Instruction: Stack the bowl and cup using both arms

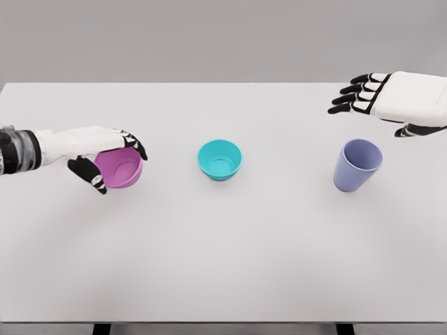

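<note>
Two bowls and one cup stand on the white worktop [223, 265]. Left robot hand [105, 157] wraps its fingers around the pink bowl [120, 169] at the left. A teal bowl [219, 160] sits mid-worktop, alone. The purple cup [357, 165] stands upright at right; the right robot hand [380, 98] hovers beyond it, fingers extended, empty.

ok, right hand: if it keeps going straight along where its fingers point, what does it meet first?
Probably nothing. The right hand is open, fingers pointing left across the table's far side. That line passes behind the purple cup and teal bowl. Height above the table is unclear, so treat this as likely free.
</note>
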